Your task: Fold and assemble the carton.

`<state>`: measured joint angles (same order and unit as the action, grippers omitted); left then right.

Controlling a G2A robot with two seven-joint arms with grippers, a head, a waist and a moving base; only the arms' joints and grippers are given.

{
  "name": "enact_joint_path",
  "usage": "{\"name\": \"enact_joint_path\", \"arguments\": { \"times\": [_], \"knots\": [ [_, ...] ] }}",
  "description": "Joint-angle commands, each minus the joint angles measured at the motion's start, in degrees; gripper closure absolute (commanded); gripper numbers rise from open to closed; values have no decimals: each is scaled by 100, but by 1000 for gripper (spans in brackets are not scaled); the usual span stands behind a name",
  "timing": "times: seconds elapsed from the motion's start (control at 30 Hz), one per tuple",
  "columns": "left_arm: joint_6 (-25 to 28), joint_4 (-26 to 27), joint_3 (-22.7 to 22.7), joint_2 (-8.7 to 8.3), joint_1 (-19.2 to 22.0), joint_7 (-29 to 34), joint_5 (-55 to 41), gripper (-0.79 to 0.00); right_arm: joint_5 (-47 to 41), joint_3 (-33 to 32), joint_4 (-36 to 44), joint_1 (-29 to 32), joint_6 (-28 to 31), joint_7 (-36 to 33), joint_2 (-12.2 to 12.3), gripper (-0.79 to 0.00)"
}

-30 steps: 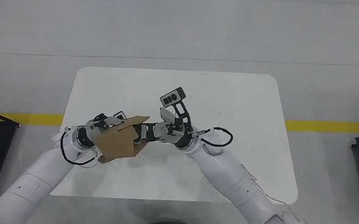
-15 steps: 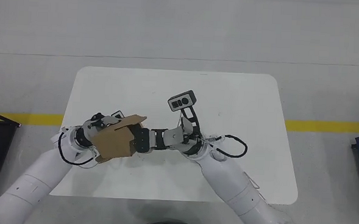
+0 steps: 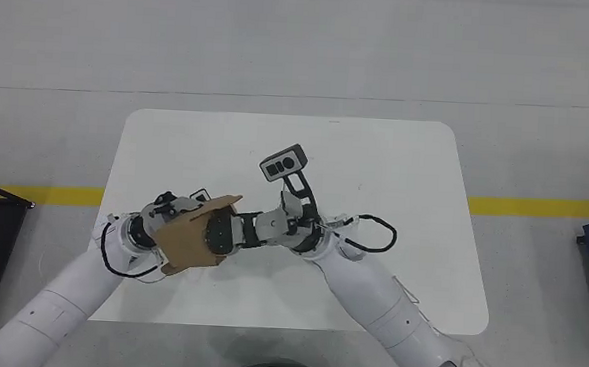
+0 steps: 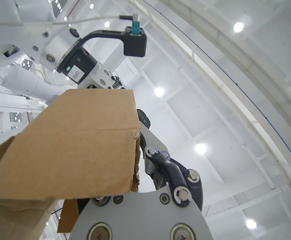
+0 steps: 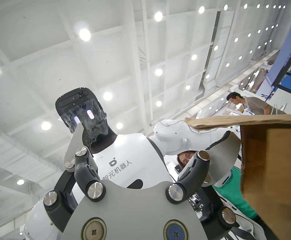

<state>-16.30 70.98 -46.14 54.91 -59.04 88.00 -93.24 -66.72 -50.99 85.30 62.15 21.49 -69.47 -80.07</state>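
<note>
The carton (image 3: 183,243) has shifted slightly toward the near edge of the table (image 3: 375,168), and the right gripper (image 3: 220,234) has pushed further into its open end.

On the left, we read the left gripper (image 3: 178,205) as clamped on a carton wall, though cardboard hides its far finger. The carton is held over the table's left part with one flap raised. The right gripper's jaws are spread wide and empty at the open side. We judge the box is being squared up, its flaps not yet tucked.
</note>
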Motion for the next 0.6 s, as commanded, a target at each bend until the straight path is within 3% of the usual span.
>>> {"name": "enact_joint_path", "arguments": {
  "times": [0.0, 0.57],
  "knots": [
    [0, 71, 73, -12, 10, 0, -150, 0, -174, 46, -214, -94, -62, -66, -45, -785],
    [0, 236, 477, -199, 184, 0, -775, 0, -1160, -63, -621, -252, -694, -1149, -232, -785]
  ]
}}
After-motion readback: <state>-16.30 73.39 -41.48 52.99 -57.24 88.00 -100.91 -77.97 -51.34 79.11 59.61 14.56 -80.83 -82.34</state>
